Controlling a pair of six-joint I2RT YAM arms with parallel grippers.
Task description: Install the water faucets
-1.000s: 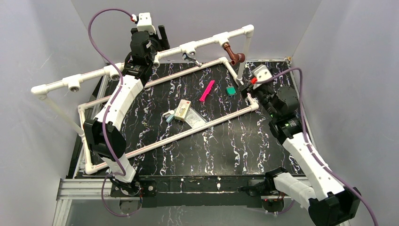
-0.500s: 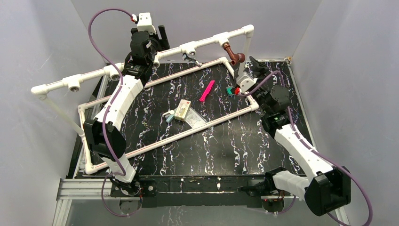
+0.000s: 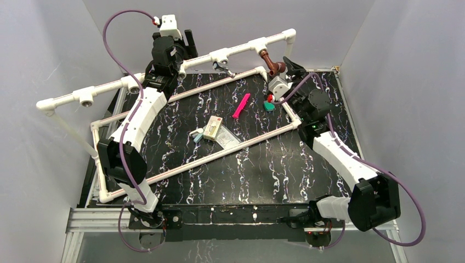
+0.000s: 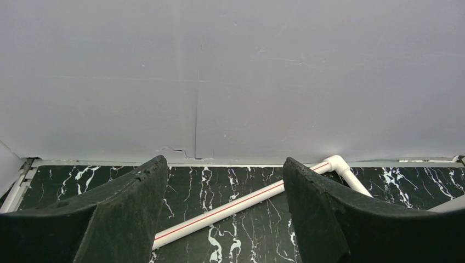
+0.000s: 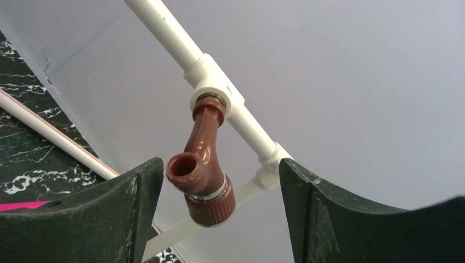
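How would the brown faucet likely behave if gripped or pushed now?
The brown faucet looks glossy and rounded, so a grip may slip. Its top sits in a tee, so it would probably pivot there rather than drop. It looks rigid and probably light.

A pink strip (image 3: 241,106) lies on the black marbled table (image 3: 263,170). Just right of the strip sits a small green piece (image 3: 269,107). Left of the strip and nearer the table's front lie a small box (image 3: 213,128), a clear packet (image 3: 227,138) touching the box, and a pale blue bit (image 3: 197,136). A low white pipe frame (image 3: 208,159) surrounds the strip. A raised white pipe rail (image 3: 104,89) runs behind it.
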